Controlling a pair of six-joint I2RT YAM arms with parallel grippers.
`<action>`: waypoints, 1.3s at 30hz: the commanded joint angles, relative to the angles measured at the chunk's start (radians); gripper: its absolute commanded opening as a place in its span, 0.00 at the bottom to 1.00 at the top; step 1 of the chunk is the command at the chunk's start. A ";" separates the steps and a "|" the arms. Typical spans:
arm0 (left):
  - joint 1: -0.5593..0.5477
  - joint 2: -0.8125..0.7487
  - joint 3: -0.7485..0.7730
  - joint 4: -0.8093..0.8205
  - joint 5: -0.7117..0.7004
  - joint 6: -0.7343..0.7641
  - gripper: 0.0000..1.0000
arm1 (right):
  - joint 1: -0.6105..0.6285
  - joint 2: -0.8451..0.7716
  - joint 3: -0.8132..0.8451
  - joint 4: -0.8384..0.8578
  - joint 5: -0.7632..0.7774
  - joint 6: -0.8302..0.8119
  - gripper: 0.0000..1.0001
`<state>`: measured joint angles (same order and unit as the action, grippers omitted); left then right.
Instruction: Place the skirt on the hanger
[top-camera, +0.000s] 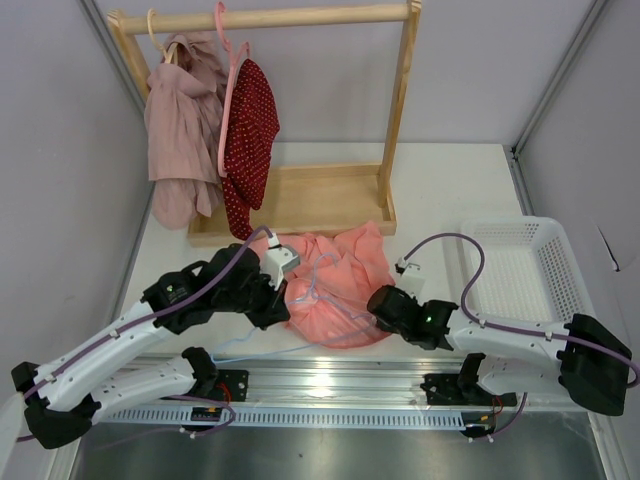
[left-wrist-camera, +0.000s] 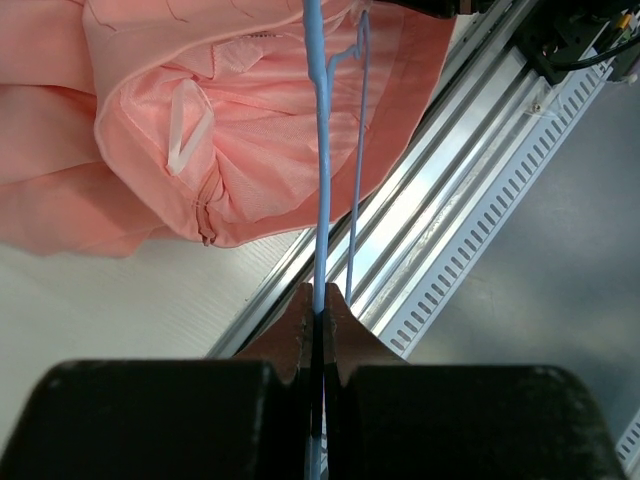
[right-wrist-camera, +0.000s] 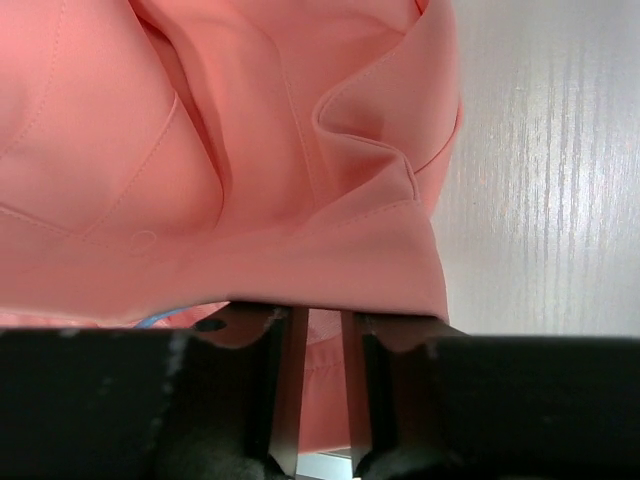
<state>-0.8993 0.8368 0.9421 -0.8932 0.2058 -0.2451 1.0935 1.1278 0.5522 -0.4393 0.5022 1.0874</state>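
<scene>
The hanger (left-wrist-camera: 321, 180) spans left-right over the skirt (top-camera: 345, 262), hook pointing away.

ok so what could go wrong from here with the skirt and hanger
The left gripper pinches only the thin wire of the hanger, so it could twist or slip. The right gripper, jaws narrowly apart, sits at a folded edge of the skirt; it might catch several layers, or none.

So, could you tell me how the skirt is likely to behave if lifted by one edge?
Probably floppy: the skirt lies crumpled in soft folds, so it should sag and drape. Likely light, since the fabric looks thin. It may snag on the hanger across it.
</scene>
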 joint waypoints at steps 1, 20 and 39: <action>-0.012 -0.005 -0.006 0.013 0.007 -0.005 0.00 | 0.008 0.010 0.043 0.014 0.058 0.025 0.21; -0.013 0.013 0.004 0.048 0.015 0.004 0.00 | 0.009 -0.094 0.120 -0.125 0.076 0.035 0.00; -0.013 0.011 0.046 0.112 0.004 -0.005 0.00 | -0.064 -0.135 0.123 -0.124 0.027 -0.007 0.00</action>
<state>-0.9058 0.8566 0.9409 -0.8177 0.2207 -0.2455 1.0378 1.0077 0.6361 -0.5777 0.5152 1.0904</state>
